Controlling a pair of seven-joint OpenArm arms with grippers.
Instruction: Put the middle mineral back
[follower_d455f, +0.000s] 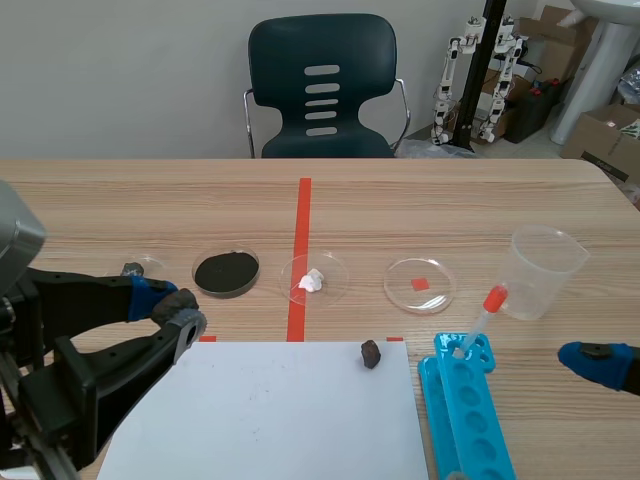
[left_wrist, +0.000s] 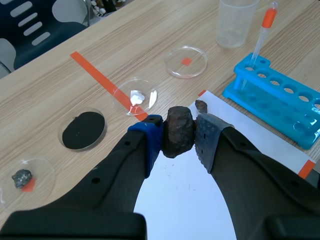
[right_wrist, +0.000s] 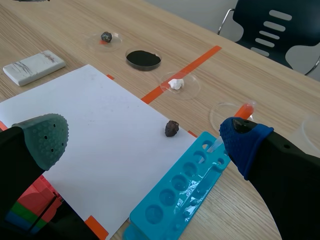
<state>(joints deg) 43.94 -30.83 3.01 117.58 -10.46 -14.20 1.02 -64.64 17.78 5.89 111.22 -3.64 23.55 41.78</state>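
**Scene view:** your left gripper (follower_d455f: 170, 312) is raised at the white paper's (follower_d455f: 290, 410) edge. The empty dish (follower_d455f: 437, 296), the likely home, lies well apart beyond the white-mineral dish (follower_d455f: 340, 276). A low sweep could knock either.

**Left wrist view:** fingers clamped on the dark mineral (left_wrist: 178, 131), by the pad tips only. It may slip or roll on release.

**Right wrist view:** right gripper (right_wrist: 146, 139) spread wide, holding nothing, near the blue rack (right_wrist: 185, 192).
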